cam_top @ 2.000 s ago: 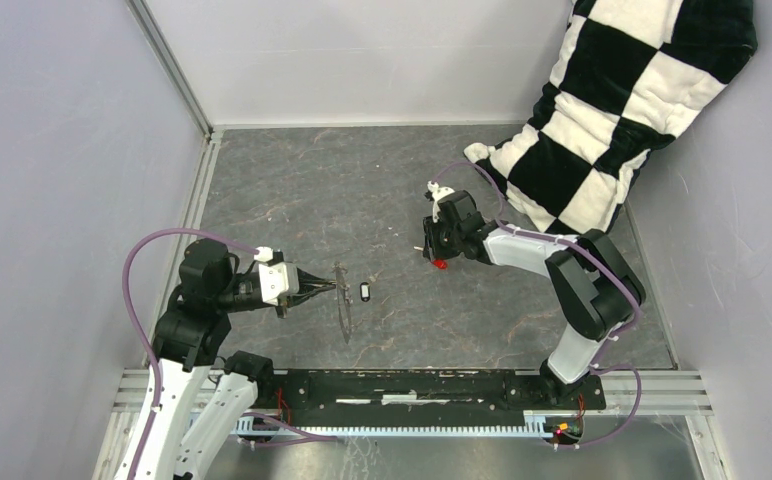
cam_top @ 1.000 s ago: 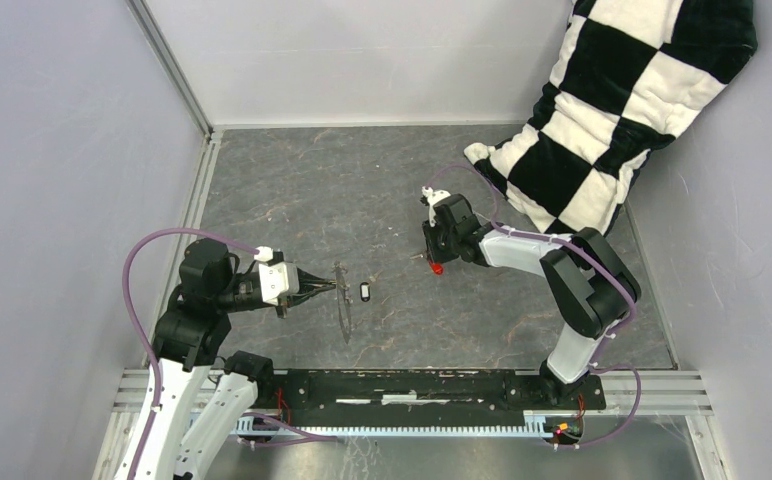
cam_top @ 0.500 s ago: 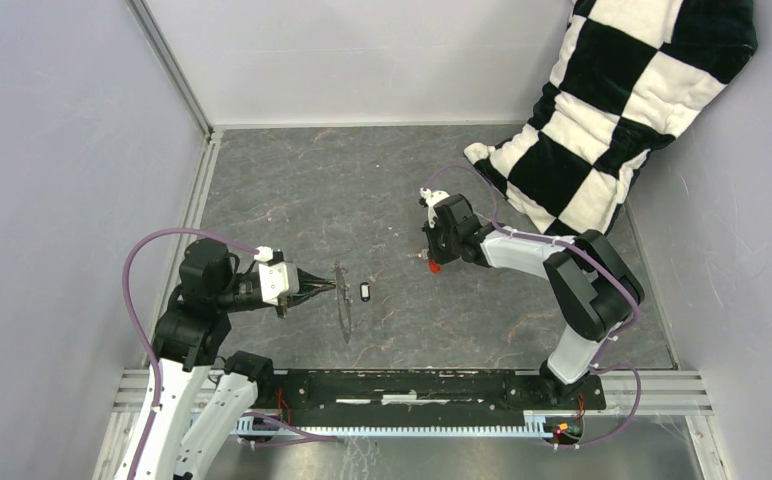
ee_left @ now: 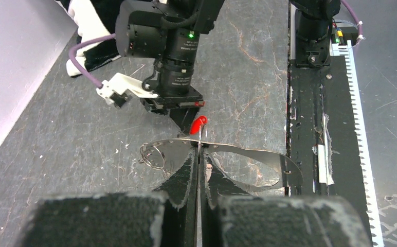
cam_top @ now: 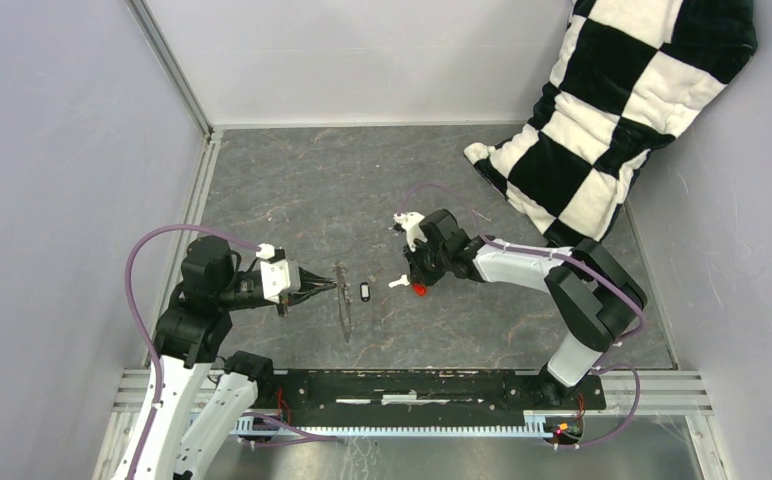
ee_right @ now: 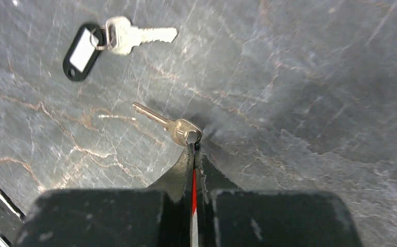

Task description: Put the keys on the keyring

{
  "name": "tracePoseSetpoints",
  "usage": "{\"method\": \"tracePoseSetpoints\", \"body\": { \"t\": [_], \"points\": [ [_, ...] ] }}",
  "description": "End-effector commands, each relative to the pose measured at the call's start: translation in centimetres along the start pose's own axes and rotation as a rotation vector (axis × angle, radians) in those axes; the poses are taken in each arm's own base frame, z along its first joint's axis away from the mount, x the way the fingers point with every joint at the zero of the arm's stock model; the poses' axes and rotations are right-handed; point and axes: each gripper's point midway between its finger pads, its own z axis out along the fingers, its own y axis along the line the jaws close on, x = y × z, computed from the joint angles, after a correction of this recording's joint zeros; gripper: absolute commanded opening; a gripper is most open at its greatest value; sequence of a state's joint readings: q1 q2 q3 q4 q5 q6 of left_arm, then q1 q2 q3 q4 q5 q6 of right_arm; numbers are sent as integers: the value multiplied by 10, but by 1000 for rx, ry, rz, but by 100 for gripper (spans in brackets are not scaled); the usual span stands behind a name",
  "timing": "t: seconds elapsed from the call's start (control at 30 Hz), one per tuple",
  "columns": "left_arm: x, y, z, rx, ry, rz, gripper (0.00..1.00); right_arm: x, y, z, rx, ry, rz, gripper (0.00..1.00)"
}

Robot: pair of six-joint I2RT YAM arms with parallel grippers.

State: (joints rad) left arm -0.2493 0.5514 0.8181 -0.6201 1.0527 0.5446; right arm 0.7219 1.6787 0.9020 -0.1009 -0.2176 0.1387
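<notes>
My left gripper [cam_top: 324, 287] is shut on the rim of the keyring [cam_top: 342, 300], a thin grey metal oval held upright on edge; in the left wrist view the keyring [ee_left: 260, 153] spans across my closed fingertips, with small wire loops [ee_left: 152, 154] at its left end. My right gripper [cam_top: 414, 283] is shut on the red key [cam_top: 419, 290], just right of the keyring. In the right wrist view the key's head is pinched between the fingertips and its blade sticks out, with the red tag behind them. The black key [cam_top: 365, 292] lies on the table between the grippers, with a pale label [ee_right: 82, 50].
A black-and-white checkered cushion [cam_top: 622, 100] leans in the back right corner. Grey walls close the table on the left, back and right. A black rail [cam_top: 412, 385] with the arm bases runs along the near edge.
My right gripper has moved left and nearer with the red key, now close to the black key and the keyring. The left gripper and keyring have not moved.
</notes>
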Motion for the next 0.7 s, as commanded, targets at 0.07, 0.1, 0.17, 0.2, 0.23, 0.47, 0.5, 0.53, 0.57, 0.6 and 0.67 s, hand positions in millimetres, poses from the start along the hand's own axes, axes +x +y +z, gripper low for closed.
{"method": "tracePoseSetpoints", "body": {
  "t": [0.07, 0.1, 0.17, 0.2, 0.23, 0.47, 0.5, 0.53, 0.57, 0.6, 0.67],
  "points": [
    [-9, 2, -1, 4, -22, 53, 2, 14, 12, 6, -33, 36, -88, 1],
    [-9, 2, 0, 5, -21, 54, 2, 15, 9, 6, -20, 40, -90, 6],
    [-10, 3, 0, 7, -21, 53, 2, 16, 8, 7, -19, 50, -101, 18],
    [-12, 4, 0, 7, -22, 56, 2, 16, 9, 7, -21, 53, -106, 20],
    [-13, 4, 0, 5, -22, 60, 2, 16, 9, 7, -24, 52, -110, 22],
    [-14, 4, -1, 1, -23, 63, 2, -12, 12, -17, -15, -59, -201, 35],
    [-14, 4, -1, 3, -25, 65, 2, -23, 11, -28, 8, -105, -221, 35],
    [-15, 5, -1, 2, -26, 68, 2, -35, 10, -39, 27, -163, -239, 38],
    [-16, 5, -1, 2, -26, 69, 2, -47, 12, -56, 43, -252, -256, 45],
    [-17, 5, -1, -1, -26, 71, 2, -63, 15, -71, 48, -361, -281, 54],
    [-19, 6, -2, -4, -27, 79, 2, -70, 12, -97, 96, -522, -222, 98]
  ]
}}
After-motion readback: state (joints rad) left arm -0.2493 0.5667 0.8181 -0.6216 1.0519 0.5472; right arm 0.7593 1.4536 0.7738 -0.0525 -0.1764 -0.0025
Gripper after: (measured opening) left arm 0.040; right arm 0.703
